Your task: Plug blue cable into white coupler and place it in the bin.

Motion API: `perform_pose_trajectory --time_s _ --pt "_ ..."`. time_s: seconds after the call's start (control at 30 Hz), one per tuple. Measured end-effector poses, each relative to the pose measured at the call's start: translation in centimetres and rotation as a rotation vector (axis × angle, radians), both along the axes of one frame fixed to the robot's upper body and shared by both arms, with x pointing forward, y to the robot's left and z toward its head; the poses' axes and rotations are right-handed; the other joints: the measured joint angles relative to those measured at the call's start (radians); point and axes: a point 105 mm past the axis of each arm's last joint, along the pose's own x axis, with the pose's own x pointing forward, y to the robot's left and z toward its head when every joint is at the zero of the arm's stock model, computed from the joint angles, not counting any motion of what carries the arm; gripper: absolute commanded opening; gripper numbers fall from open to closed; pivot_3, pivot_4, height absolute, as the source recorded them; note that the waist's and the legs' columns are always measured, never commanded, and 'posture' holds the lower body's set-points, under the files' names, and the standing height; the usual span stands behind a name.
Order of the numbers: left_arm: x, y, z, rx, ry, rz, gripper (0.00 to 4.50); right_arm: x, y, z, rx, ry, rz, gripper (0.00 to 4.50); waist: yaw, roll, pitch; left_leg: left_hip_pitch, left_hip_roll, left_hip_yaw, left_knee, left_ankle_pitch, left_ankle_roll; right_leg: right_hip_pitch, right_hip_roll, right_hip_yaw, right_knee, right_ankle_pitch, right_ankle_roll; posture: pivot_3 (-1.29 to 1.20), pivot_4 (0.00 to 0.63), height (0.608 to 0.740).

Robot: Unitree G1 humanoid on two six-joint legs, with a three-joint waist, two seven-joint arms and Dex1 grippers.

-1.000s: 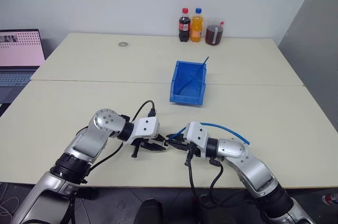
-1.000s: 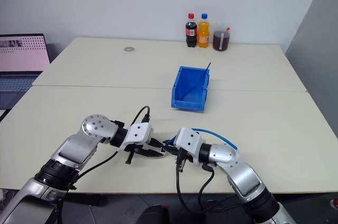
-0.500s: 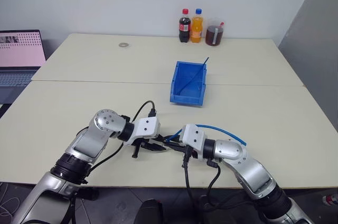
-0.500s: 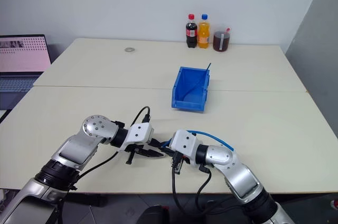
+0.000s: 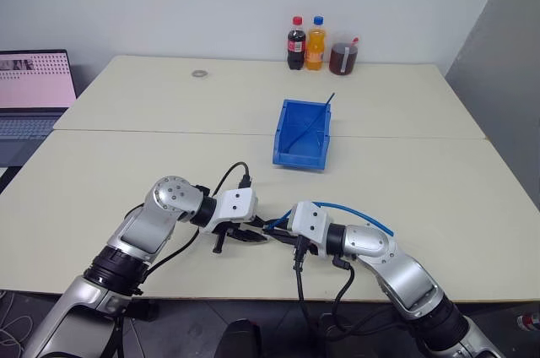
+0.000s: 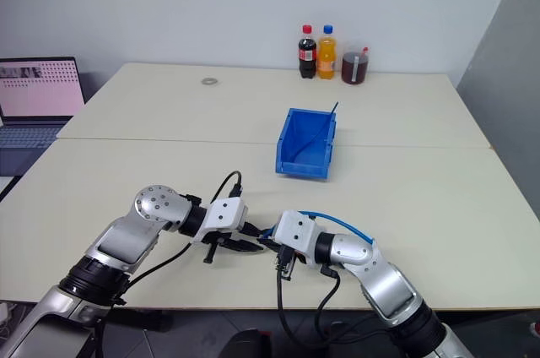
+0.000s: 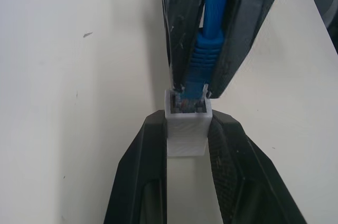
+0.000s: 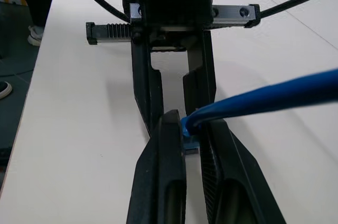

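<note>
My left gripper (image 7: 186,122) is shut on the white coupler (image 7: 186,131), a small boxy block with its open mouth facing my right gripper (image 7: 194,91). The right gripper (image 8: 189,129) is shut on the plug end of the blue cable (image 7: 204,65). The plug's clear tip sits at the coupler's mouth; how deep it goes I cannot tell. Both grippers meet tip to tip near the table's front edge, left gripper (image 5: 251,236) against right gripper (image 5: 275,228). The blue cable (image 5: 354,208) arcs back over my right forearm. The blue bin (image 5: 302,132) stands farther back on the table.
A thin dark-blue cable (image 5: 326,105) leans in the bin. Two drink bottles (image 5: 305,41) and a cup of dark liquid (image 5: 342,55) stand at the far edge. A laptop (image 5: 34,88) is at the far left, a small ring (image 5: 199,73) to its right. Black cables (image 5: 300,290) hang off the front edge.
</note>
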Motion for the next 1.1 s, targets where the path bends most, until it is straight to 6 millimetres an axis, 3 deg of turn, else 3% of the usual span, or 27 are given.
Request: perform_pose_trajectory --time_s 0.43,1.1 --pt "0.0 0.2 -0.1 -0.004 0.002 0.011 0.76 0.5 0.2 0.0 0.03 0.04 0.013 0.09 -0.001 0.0 -0.001 0.002 0.0 0.0 -0.001 0.0 0.0 0.0 0.0 0.0 0.0 0.0 0.0 0.0 0.15 0.74" --pt "-0.2 0.3 -0.5 0.002 0.015 0.023 0.76 0.8 1.2 -0.1 -0.085 0.051 0.078 0.09 -0.003 0.003 -0.011 0.014 0.001 0.002 -0.009 0.0 0.0 0.001 0.0 0.005 -0.001 -0.002 -0.004 0.0 0.15 0.74"
